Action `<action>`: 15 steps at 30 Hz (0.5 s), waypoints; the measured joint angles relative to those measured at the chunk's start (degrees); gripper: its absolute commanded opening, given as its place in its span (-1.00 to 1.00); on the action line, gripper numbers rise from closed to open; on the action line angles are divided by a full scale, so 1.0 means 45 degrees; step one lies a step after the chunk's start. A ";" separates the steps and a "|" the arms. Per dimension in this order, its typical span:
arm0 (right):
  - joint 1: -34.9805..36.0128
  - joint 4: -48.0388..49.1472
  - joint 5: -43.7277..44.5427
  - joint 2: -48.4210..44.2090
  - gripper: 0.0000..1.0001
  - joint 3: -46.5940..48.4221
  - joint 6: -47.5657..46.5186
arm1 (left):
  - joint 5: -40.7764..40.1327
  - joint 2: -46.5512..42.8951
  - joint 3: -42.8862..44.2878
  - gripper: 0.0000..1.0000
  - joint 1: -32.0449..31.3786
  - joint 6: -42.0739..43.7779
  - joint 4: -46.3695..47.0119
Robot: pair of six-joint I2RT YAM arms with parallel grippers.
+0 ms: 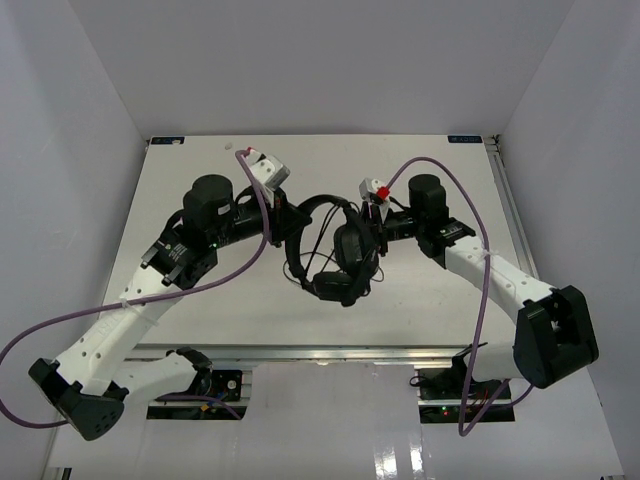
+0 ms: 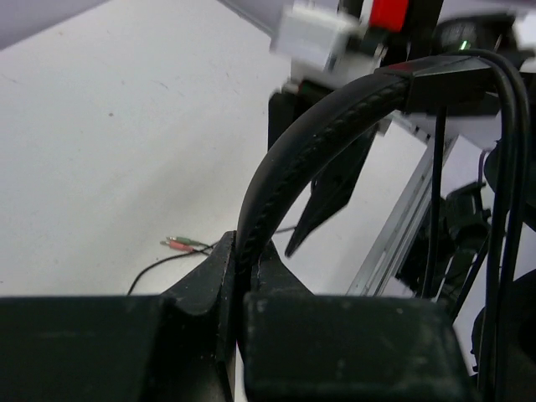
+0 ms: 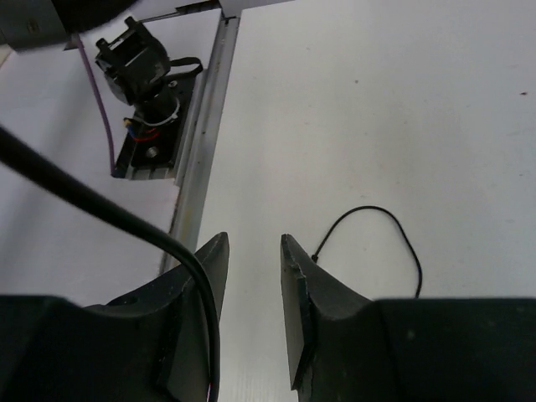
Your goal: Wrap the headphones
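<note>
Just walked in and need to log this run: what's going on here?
The left gripper is shut on the headband of the headphones, holding them between the two arms. The right gripper is open with nothing between its fingers; the cord passes one finger. The plugs lie loose on the table, so wrapping isn't finished.

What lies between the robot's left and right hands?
The black padded over-ear headphones, headband clamped in the left hand, right hand open beside them; the top view shows this.

white table (image 1: 200, 170), metal rail (image 1: 320, 352) along near edge.
</note>
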 measured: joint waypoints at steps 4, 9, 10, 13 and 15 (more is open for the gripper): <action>0.0027 0.2620 -0.0833 0.0396 -0.25 -0.0917 0.2613 | -0.0857 0.0587 0.1554 -1.00 -0.0028 -0.0754 0.0030; 0.0230 0.5590 -0.1243 0.0547 -0.27 -0.1861 0.5007 | -0.2304 0.1548 0.3350 -1.00 -0.0029 -0.2034 -0.0043; 0.0294 0.5939 -0.1253 0.0516 -0.28 -0.2040 0.5270 | -0.2724 0.1739 0.3643 -1.00 -0.0032 -0.2303 0.0014; 0.0443 0.6662 -0.1241 0.0287 -0.32 -0.2540 0.5858 | -0.4045 0.2194 0.4304 -1.00 -0.0052 -0.3099 0.0178; 0.0513 0.7034 -0.1187 0.0034 -0.35 -0.2786 0.6187 | -0.4949 0.2425 0.4597 -1.00 -0.0052 -0.3608 0.0286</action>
